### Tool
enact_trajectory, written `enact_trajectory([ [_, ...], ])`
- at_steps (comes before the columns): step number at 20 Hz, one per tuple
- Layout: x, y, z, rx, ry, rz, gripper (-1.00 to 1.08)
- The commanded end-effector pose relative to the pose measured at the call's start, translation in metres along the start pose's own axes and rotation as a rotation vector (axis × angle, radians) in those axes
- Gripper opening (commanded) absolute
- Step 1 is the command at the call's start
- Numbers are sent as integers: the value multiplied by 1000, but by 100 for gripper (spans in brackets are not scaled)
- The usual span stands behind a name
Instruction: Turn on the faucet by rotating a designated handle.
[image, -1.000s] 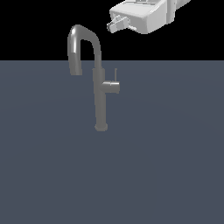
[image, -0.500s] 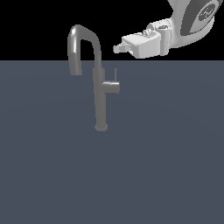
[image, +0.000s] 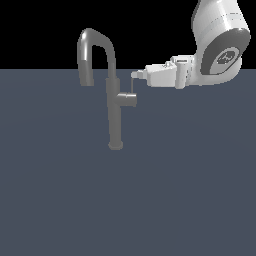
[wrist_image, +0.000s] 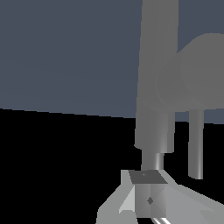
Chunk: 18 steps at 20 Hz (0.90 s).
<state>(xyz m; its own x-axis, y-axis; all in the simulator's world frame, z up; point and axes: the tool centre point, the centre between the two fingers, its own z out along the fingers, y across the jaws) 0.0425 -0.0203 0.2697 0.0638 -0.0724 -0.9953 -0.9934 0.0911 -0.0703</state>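
The gripper (image: 136, 75), jaw state unclear, sits at the pin tip of the handle (image: 127, 98), beside the faucet (image: 114, 107) stem.

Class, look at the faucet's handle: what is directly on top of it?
A thin lever pin rises from the outer end of the handle. The gripper sits at the pin's top. Its fingers do not touch or clasp the pin; the pin's tip is free beside the fingertips.
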Motion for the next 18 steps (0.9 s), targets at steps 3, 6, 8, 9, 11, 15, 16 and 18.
enact_trajectory([
  [3,14,-4,1,51,-40,45,-100],
  [6,19,-5,2,70,-54,62,-100],
  [8,21,-5,2,77,-60,68,-100],
  [9,21,-5,2,79,-61,70,-100],
  [11,21,-5,2,79,-62,70,-100],
  [15,20,-2,2,78,-61,70,-100],
  [16,19,0,2,79,-62,70,-100],
  [18,16,6,3,79,-62,70,-100],
])
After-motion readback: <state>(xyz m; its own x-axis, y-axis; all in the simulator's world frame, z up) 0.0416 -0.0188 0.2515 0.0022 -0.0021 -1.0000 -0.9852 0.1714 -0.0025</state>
